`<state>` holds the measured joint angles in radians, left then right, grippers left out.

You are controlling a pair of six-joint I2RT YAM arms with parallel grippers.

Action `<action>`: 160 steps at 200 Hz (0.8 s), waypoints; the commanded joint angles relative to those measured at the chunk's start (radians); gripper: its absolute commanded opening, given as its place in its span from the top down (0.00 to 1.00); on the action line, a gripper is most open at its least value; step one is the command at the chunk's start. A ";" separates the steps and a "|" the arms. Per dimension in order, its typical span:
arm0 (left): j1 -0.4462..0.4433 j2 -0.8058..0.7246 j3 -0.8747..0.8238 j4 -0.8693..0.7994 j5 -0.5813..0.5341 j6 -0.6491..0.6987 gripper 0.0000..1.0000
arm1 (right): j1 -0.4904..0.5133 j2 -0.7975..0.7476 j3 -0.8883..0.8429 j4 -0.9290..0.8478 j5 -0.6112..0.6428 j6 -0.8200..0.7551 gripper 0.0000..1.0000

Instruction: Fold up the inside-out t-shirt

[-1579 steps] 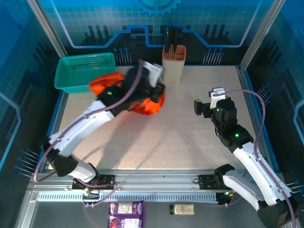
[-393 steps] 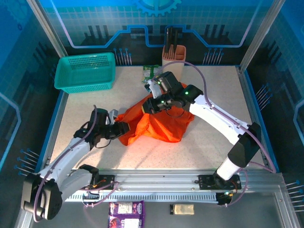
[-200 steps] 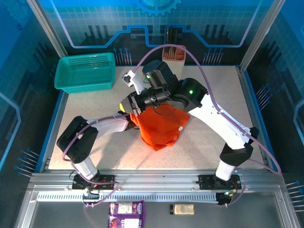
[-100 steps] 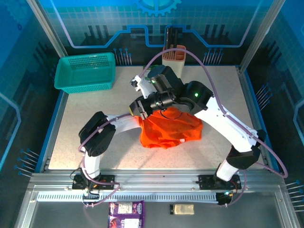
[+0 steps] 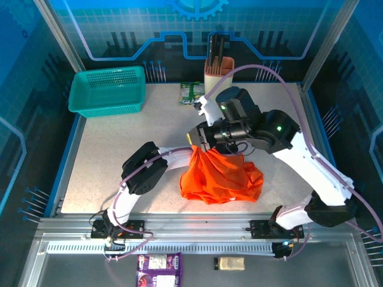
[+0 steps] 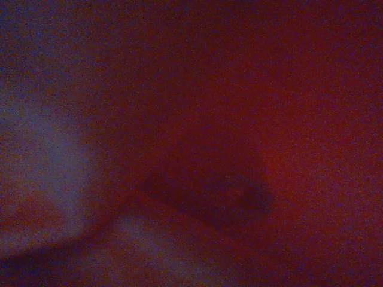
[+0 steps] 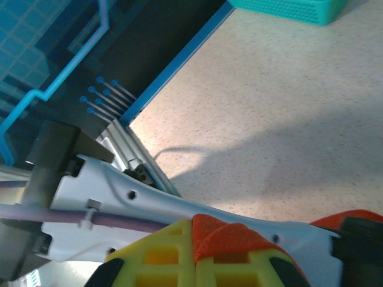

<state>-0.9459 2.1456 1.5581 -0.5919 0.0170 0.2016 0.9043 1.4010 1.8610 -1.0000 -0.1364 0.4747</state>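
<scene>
Inside-out t-shirt (image 5: 222, 176) hangs as a crumpled orange bundle over the near middle of the table (image 5: 114, 149), and its lower folds seem to rest on the surface. My right pincer (image 5: 199, 136) is clamped on the top of the bundle, at its far left. In the right wrist view the yellow pads (image 7: 161, 257) pinch a lip of orange cloth between them. I judge that I hold it up this way so the cloth hangs loose and my other arm can work inside it, turning it right side out before any folding.

My left arm (image 5: 146, 173) runs from the near left across to the right and goes into the bundle just under the right pincer. The left pincer is buried in cloth and its wrist view is dark red and blurred. Its jaws are apart and closing, but I cannot tell whether they hold anything. The teal basket (image 5: 108, 89) sits at the far left, well apart.

Half a second ago the shirt lay wider and flatter. Now my right pincer has carried it to the right, and it is gathered narrow at the top and bulges toward the near right. My left elbow has swung right. The green packet (image 5: 190, 92) at the far edge, hidden by my right arm then, is now uncovered.
</scene>
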 commanded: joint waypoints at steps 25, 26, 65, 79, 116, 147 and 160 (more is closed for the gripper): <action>0.039 -0.028 -0.104 -0.055 -0.117 0.013 0.88 | -0.135 -0.161 -0.133 -0.033 0.118 0.014 1.00; 0.043 -0.034 -0.108 -0.053 -0.114 0.013 0.89 | -0.139 -0.164 -0.138 -0.033 0.119 0.015 1.00; 0.187 -0.295 -0.215 0.008 0.056 -0.019 1.00 | -0.350 -0.299 -0.332 -0.039 0.157 0.008 1.00; 0.231 -0.388 -0.243 0.012 0.130 -0.021 1.00 | -0.436 -0.327 -0.416 -0.021 0.169 -0.003 1.00; 0.309 -0.599 -0.286 -0.001 0.287 -0.037 1.00 | -0.624 -0.312 -0.601 0.120 0.107 -0.016 1.00; 0.363 -0.742 -0.300 0.020 0.385 -0.097 1.00 | -0.686 -0.229 -0.739 0.259 0.062 -0.013 1.00; 0.380 -0.791 -0.305 0.046 0.422 -0.130 1.00 | -0.693 -0.184 -0.784 0.312 0.036 -0.008 1.00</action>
<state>-0.5976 1.4303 1.2804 -0.5751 0.2981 0.1448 0.2329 1.1576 1.1423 -0.8314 -0.0353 0.4694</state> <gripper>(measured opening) 0.058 0.064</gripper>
